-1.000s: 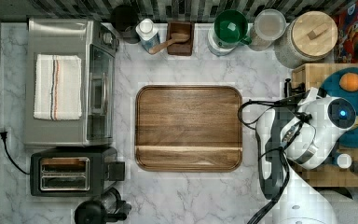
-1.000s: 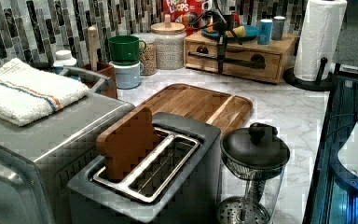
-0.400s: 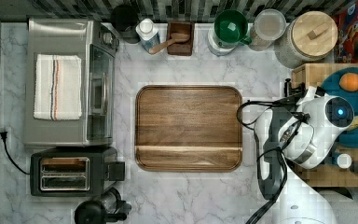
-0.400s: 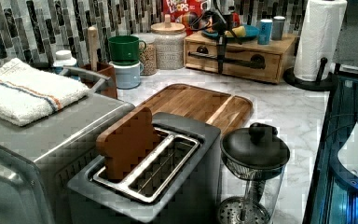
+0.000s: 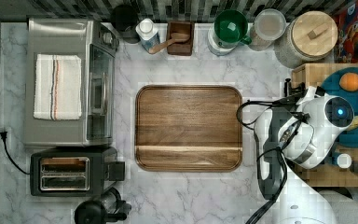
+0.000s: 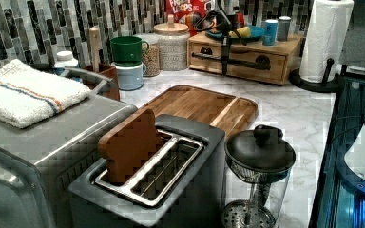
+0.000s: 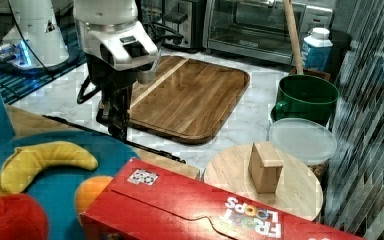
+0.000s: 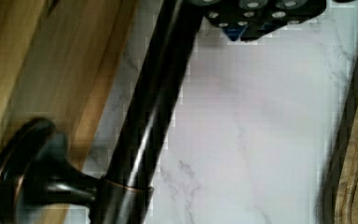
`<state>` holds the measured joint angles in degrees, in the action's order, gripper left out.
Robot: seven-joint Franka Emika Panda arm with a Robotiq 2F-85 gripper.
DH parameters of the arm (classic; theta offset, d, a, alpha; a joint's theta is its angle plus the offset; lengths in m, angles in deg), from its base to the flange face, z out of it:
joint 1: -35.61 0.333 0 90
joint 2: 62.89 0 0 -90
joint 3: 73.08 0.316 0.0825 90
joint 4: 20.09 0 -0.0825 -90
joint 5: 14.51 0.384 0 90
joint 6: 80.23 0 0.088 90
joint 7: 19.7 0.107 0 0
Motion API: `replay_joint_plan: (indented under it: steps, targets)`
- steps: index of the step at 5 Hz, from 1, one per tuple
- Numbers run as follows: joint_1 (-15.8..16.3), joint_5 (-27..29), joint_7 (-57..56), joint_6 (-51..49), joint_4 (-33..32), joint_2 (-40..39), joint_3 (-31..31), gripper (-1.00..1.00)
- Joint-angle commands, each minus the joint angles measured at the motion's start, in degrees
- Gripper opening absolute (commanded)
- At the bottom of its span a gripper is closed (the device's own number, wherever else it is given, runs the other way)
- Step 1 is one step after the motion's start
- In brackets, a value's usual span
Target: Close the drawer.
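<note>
Top view: the robot arm [image 5: 303,133] is hanging over the wooden box at the top view's right, beside the cutting board [image 5: 189,127]. Left view: the gripper [image 6: 225,40] is reaching down at the drawer [image 6: 240,61] front, by its black handle [image 6: 228,58]. Wrist view: the handle [image 8: 154,107] is running close past the gripper; whether the jaws are gripping it, I cannot tell.

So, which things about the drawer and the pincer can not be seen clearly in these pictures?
- Pincer: in the right view it hangs dark before the bar handle; open or shut cannot be told.
- Handle contact: in the wrist view the bar handle is close, but the pincer is cut off by the edge.
- Drawer: in the left view the arm crosses its front, and whether it is fully shut cannot be told.
- Drawer in the top view: hidden under the arm.
</note>
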<state>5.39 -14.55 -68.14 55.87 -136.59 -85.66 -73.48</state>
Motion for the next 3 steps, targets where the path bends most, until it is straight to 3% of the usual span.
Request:
replay_joint_plan:
  steps: [1, 3]
  targets:
    - [-3.37, -0.2, -0.06, 2.29, 4.86, 1.55, -4.42, -1.0]
    - [-3.01, 0.0, -0.19, 2.3, 4.86, 1.53, -4.79, -1.0]
